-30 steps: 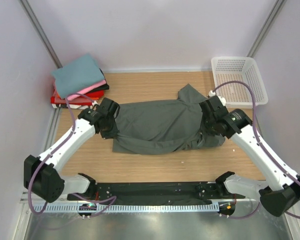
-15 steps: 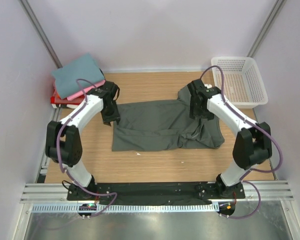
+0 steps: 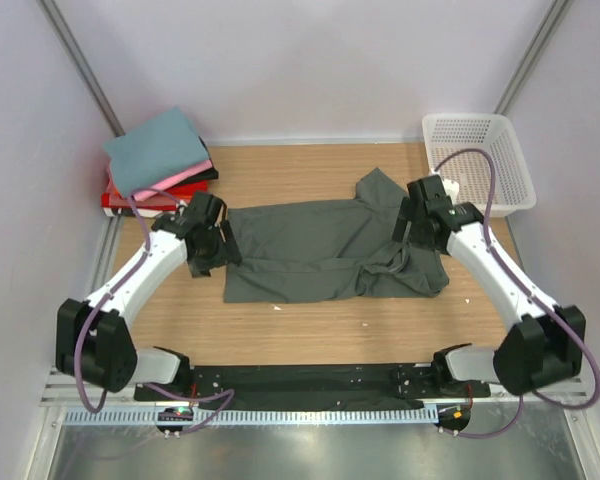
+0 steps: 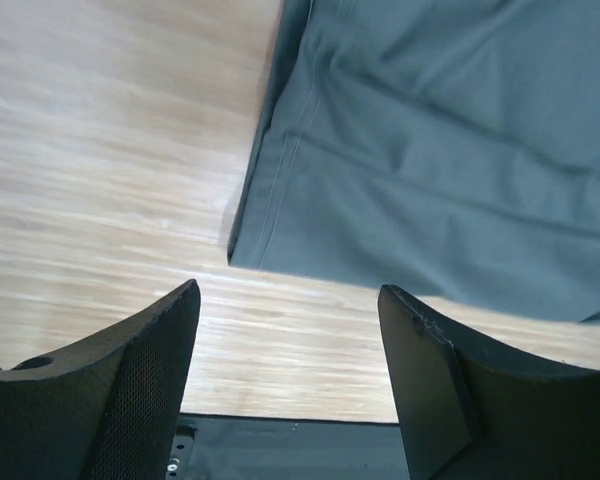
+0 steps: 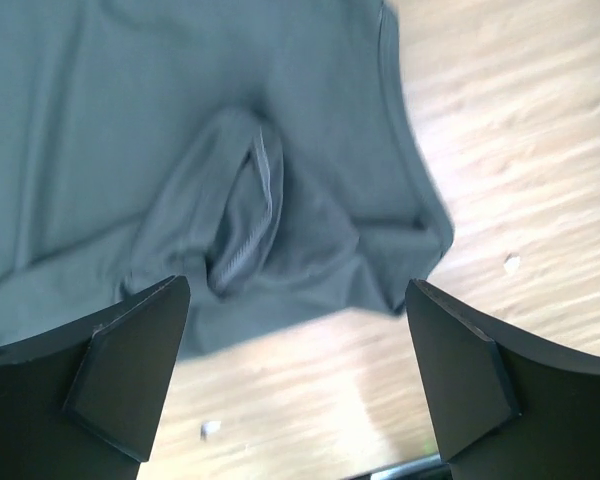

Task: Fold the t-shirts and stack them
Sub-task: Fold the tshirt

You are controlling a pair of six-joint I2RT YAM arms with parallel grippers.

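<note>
The dark grey-green t-shirt lies spread out at the middle of the bench, hem end toward the left arm and collar end toward the right arm. The cloth is flat on the hem side and bunched into folds on the collar side, with one sleeve pointing toward the far edge. The left jaws stand over the shirt's near-left hem corner; in the left wrist view both fingers are spread well apart with nothing between them, and the hem corner rests on bare wood beyond them. The right jaws stand over the bunched collar end; in the right wrist view the fingers are spread wide with nothing gripped, and a raised fold of cloth lies below the gap. A stack of folded t-shirts sits in the far-left corner, well apart from the spread shirt: teal-blue on top, then pink and black edges, and red at the bottom. A white lattice basket stands in the far-right corner. Small white specks lie on the wood near the shirt.
</note>
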